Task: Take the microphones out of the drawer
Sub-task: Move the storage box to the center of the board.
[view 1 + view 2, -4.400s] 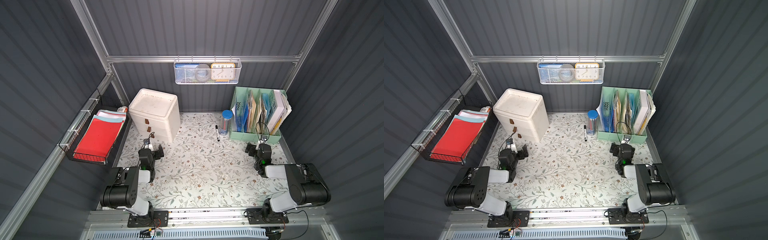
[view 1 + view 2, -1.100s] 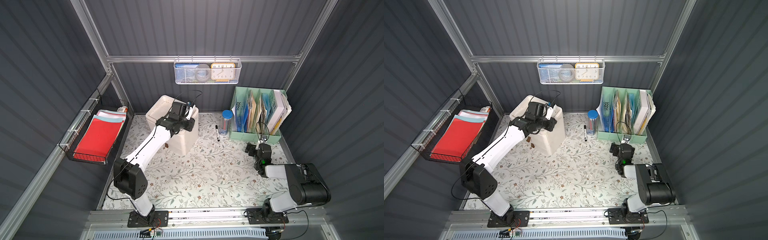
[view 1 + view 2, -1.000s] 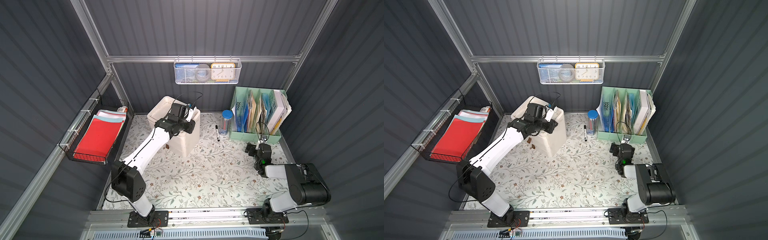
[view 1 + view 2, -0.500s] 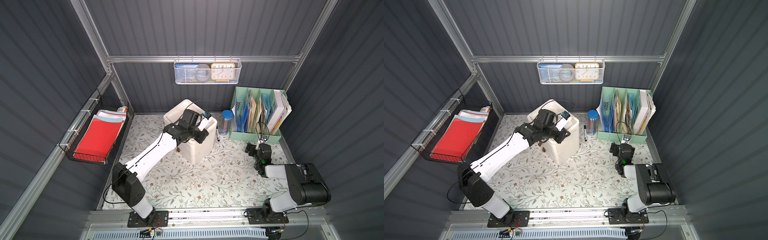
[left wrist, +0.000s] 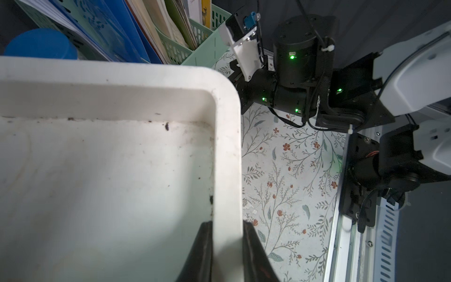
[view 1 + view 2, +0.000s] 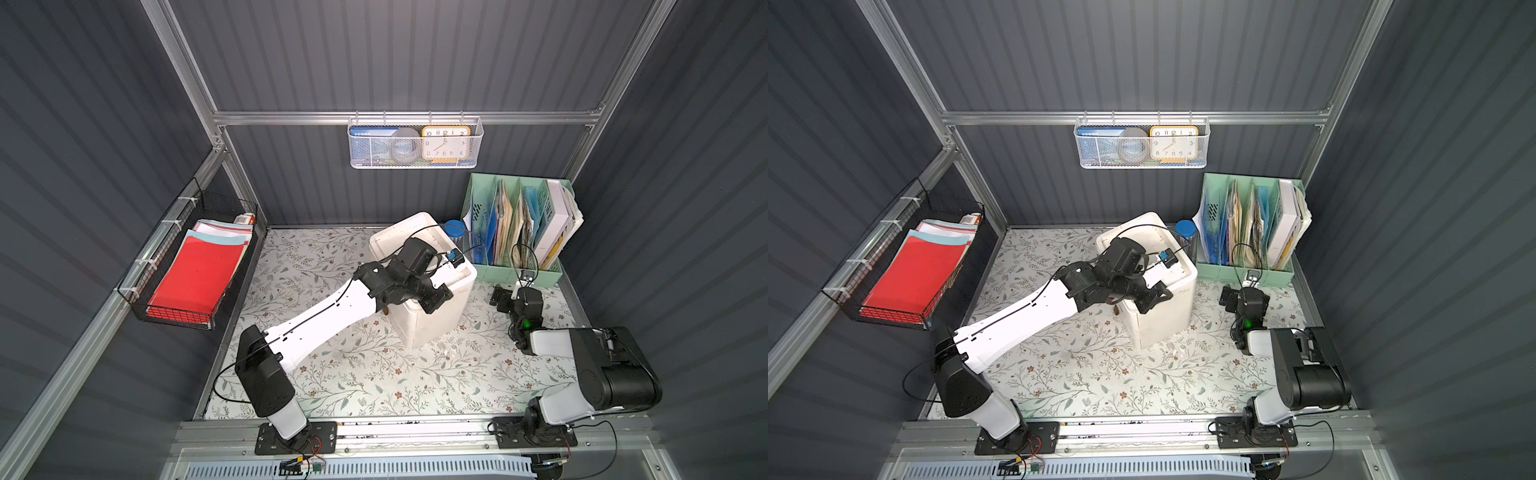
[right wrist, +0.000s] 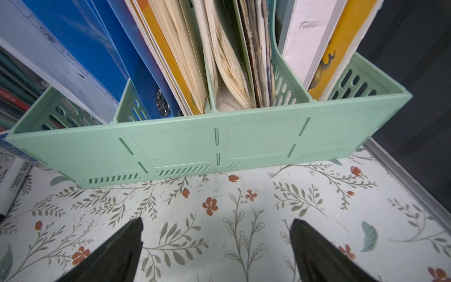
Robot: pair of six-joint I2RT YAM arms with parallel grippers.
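Since the earliest frame the drawer unit [image 6: 440, 328] has slid from the back left corner of the worktop [image 6: 374, 374] to a spot right of the middle, about midway between the back and front edges, and has turned so that one corner faces the front. Then folded at the front left, the left arm [image 6: 324, 316] now stretches across to it. In the left wrist view the left gripper [image 5: 227, 228] pinches the raised rim [image 5: 227, 146] of the unit's top, one finger inside the rim and one outside. The right gripper [image 7: 217, 227] has not moved: it stands spread wide with nothing between its fingers, low over the worktop just in front of the file rack [image 7: 219, 146] by the back right corner. The jar [image 6: 455, 228] stands just beside the unit, between it and the rack. A brown handle [image 6: 386, 309] peeks out under the arm. The microphone shows in no view, so its place cannot be told.
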